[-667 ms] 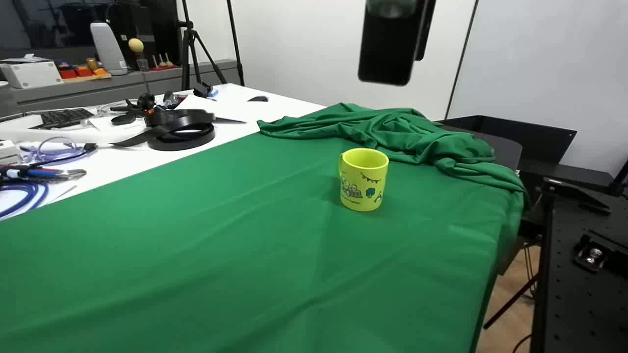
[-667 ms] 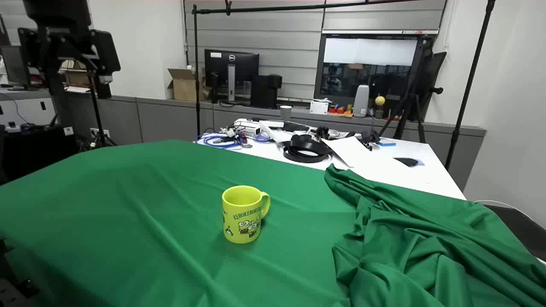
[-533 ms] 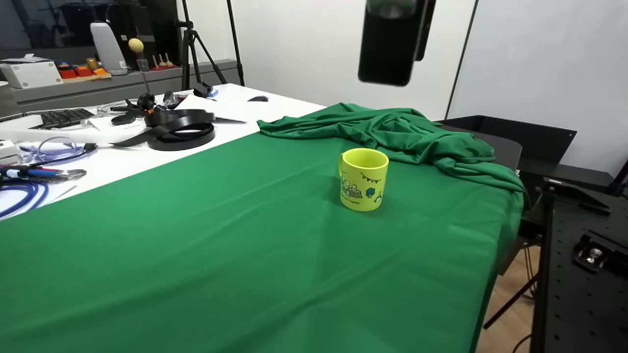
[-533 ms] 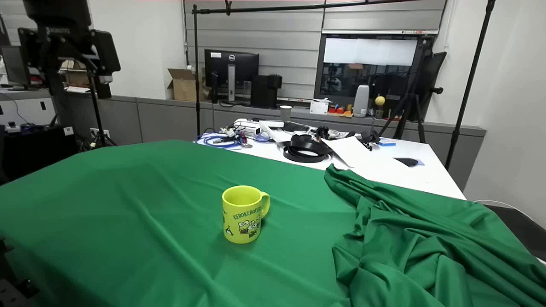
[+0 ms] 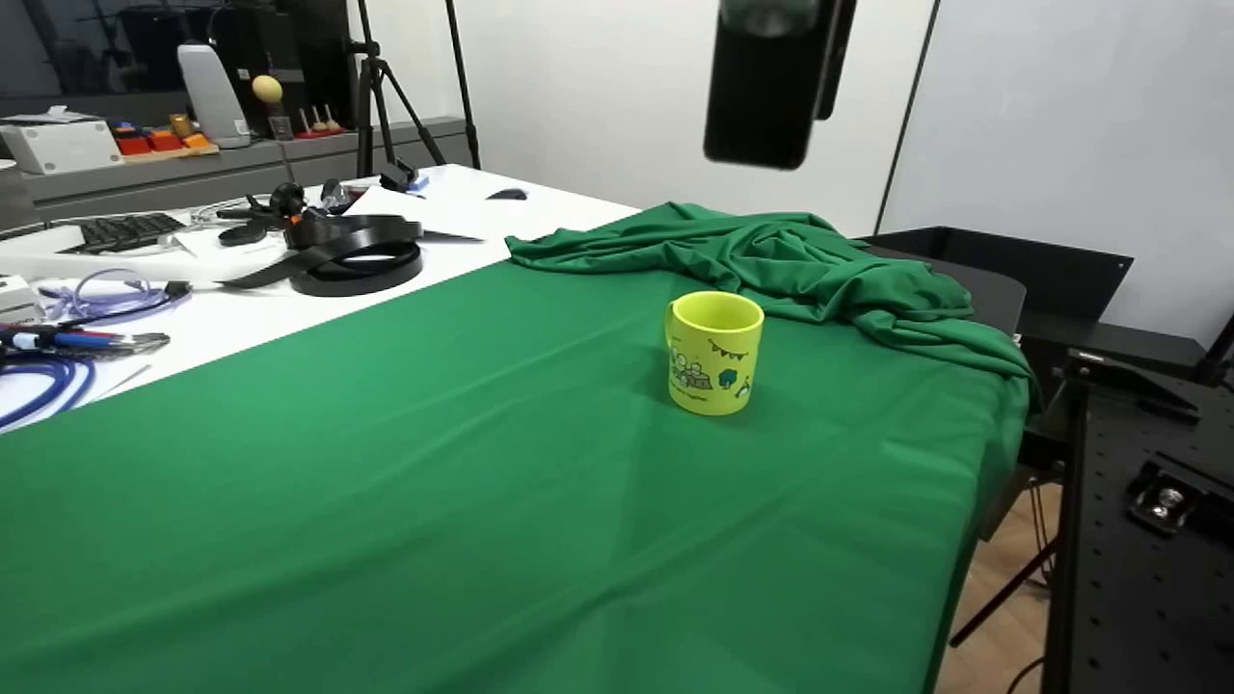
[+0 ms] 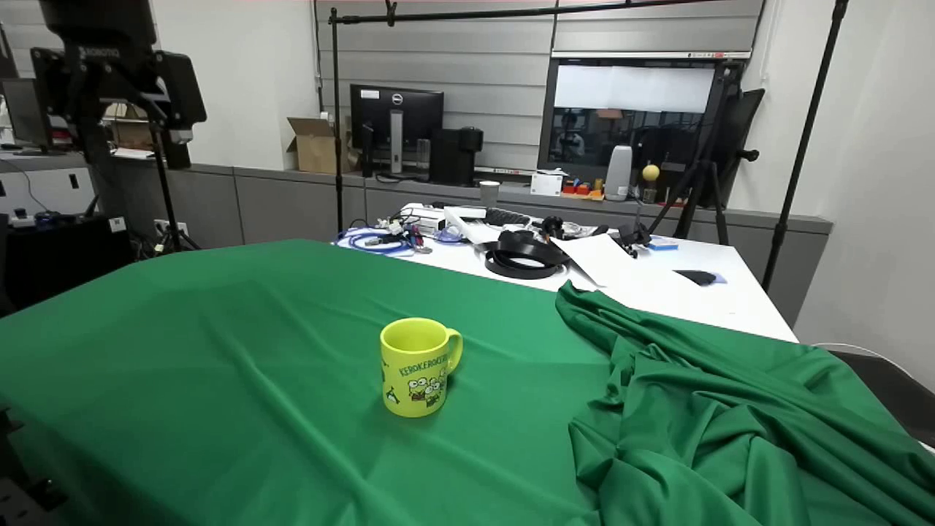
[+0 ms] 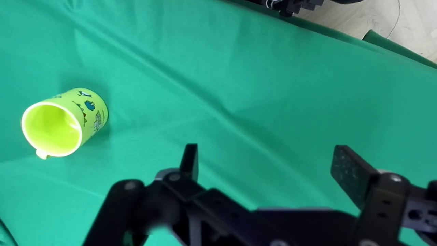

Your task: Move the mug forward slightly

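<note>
Nothing we can make out has moved since the earlier frame. Nearest us in the wrist view, the claw [image 7: 266, 160] hangs higher than the mug [image 7: 65, 121] and well apart from it, spread wide, holding nothing. Upright on the cloth [image 7: 300, 89], the mug strikes us as rigid, light, breakable, likely slick; we'd pinch its body gently across, clear of the handle [image 6: 457, 351]. Behind the mug, in an exterior view, sits a heap [image 5: 771, 258] of cloth.
</note>
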{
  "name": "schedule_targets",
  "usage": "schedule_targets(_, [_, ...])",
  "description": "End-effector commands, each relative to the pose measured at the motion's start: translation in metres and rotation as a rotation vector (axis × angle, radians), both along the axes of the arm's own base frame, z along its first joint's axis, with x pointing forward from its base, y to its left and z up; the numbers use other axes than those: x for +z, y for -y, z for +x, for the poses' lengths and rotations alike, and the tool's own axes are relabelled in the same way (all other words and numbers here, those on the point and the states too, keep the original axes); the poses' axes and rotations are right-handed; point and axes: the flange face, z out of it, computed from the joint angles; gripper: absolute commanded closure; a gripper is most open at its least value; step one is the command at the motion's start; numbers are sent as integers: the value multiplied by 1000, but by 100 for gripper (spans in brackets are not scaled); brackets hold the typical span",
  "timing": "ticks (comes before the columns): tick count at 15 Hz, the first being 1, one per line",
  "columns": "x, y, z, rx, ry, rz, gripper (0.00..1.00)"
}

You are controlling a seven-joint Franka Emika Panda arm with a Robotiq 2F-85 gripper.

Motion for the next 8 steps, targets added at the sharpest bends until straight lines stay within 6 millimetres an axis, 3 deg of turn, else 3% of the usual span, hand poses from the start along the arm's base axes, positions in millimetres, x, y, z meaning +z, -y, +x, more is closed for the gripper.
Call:
schedule_targets(1, [0,5,0,1,7,1,0])
schedule_targets(4, [-7,30,1,-36,13,-33,0])
schedule_targets(8, [-20,77,3,-130,73,-68,0])
